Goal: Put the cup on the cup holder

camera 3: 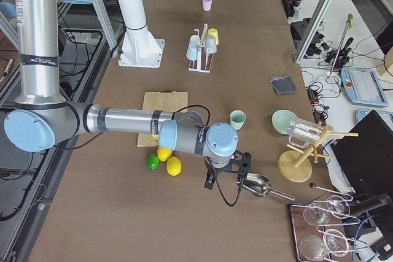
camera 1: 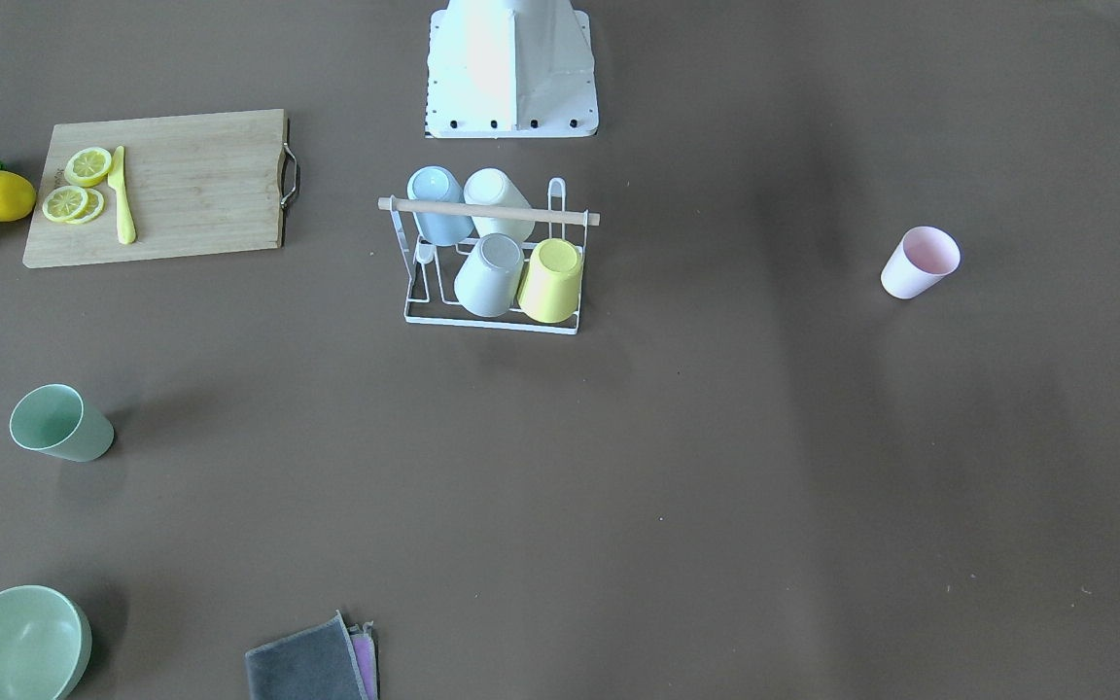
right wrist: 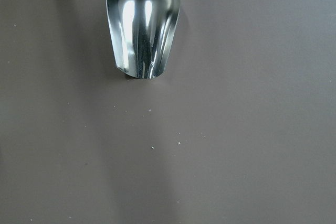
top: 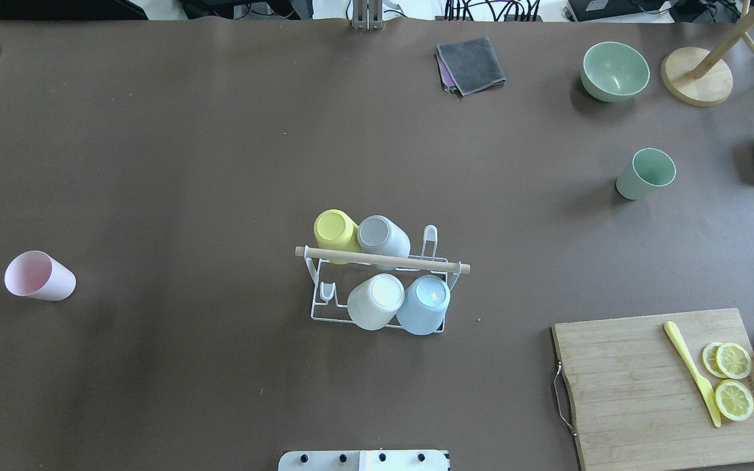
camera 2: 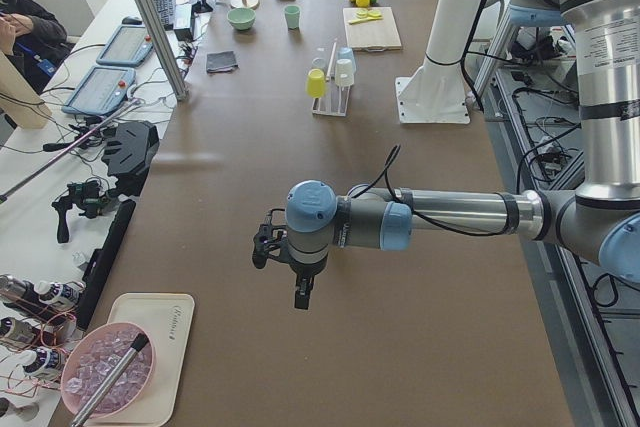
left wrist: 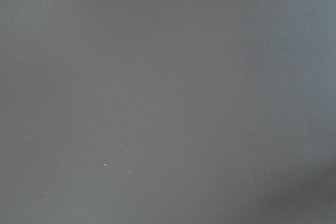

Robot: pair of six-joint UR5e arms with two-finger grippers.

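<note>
Though the rack point(top: 383, 260) held 4 cups point(top: 377, 309), 2 prongs point(top: 328, 292) stood free.
The pink cup point(top: 40, 277) stood far left and the green cup point(top: 645, 173) far right. Either needed turning mouth-down, centred over a prong. Both the left gripper point(camera 2: 299, 292) and the right gripper point(camera 3: 209, 181) were spread.

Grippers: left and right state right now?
Left gripper: open.
Right gripper: open.

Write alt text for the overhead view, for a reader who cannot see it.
A wire cup holder mid-table holds a yellow cup, a grey cup, a white cup and a blue cup, all upended. A pink cup stands far left and a green cup upper right, both off the holder. No arm is in view.
</note>
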